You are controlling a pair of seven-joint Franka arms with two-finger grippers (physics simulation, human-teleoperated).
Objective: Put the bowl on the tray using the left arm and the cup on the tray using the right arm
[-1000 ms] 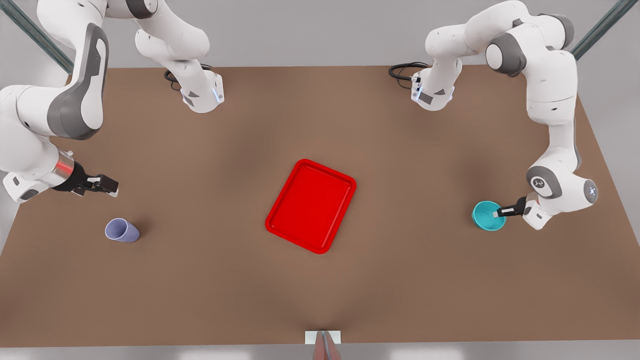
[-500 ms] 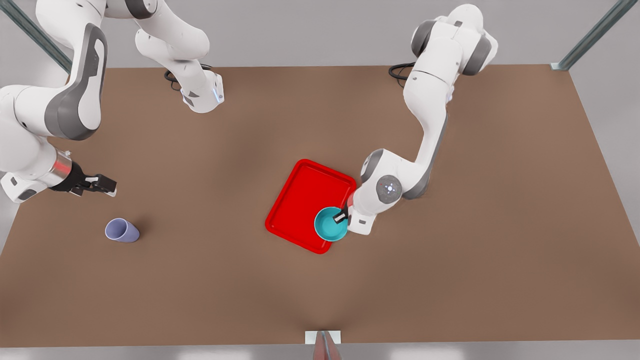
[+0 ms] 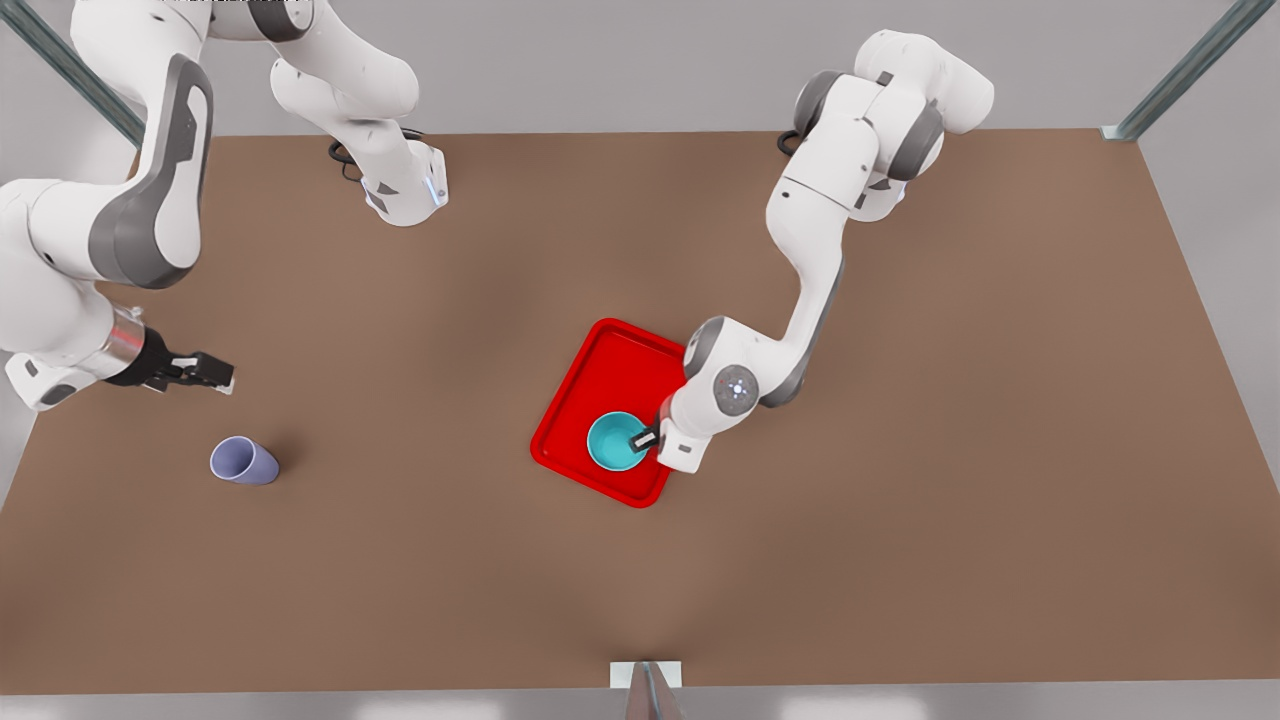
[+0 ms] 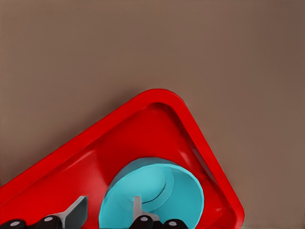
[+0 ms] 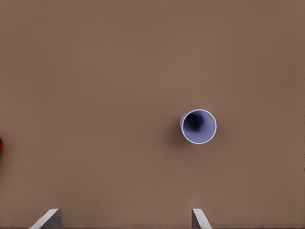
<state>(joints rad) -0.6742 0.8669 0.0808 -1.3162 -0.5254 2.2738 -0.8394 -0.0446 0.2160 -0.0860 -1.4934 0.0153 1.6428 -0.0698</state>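
With the bowl (image 3: pixel 614 441) set down on the tray (image 3: pixel 600 385) at centre frame, the left gripper (image 3: pixel 645 438) is letting go of its rim; the right gripper (image 3: pixel 205 372), fingers spread wide, is waiting above the cup (image 3: pixel 243 462) at left.

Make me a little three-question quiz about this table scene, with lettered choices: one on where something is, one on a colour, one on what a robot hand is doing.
1. Where is the bowl?
A. on the bare table
B. on the tray
C. inside the cup

2. What colour is the cup?
A. pale lavender
B. bright red
C. green

3. What is the left gripper doing?
A. hanging open over the cup
B. resting shut on the bare table
C. letting go of the bowl's rim

Answers:
1 B, the bowl sits within the outline of the tray.
2 A, the cup on the table is lavender, as the right wrist view confirms.
3 C, the left gripper has one of its fingers inside the bowl and one outside, while the right gripper waits open near the cup.
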